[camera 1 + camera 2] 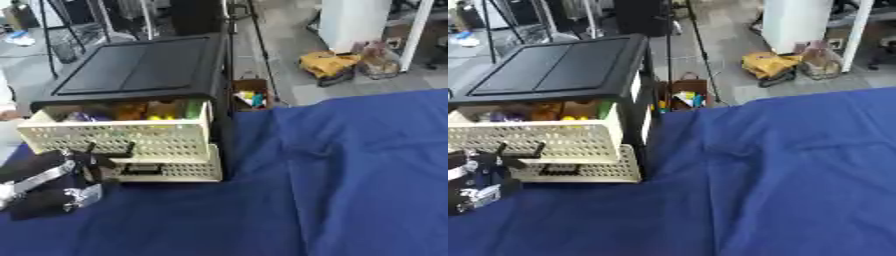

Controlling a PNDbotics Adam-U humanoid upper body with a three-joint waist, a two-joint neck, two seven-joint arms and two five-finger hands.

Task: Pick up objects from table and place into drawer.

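Both head cams look down, near; share drawer unit [131,100] & blue cloth [350,175].

A blue cloth [350,190] covers the worktop [367,150], with a few creases. A black drawer cabinet [140,70] stands on it just behind the left robot hand [74,172], its cream drawers facing that robot hand.

Black left hand [83,165] with silver joints
Slim dark fingers, a silver metal bar along the forearm, silver bracket at the wrist
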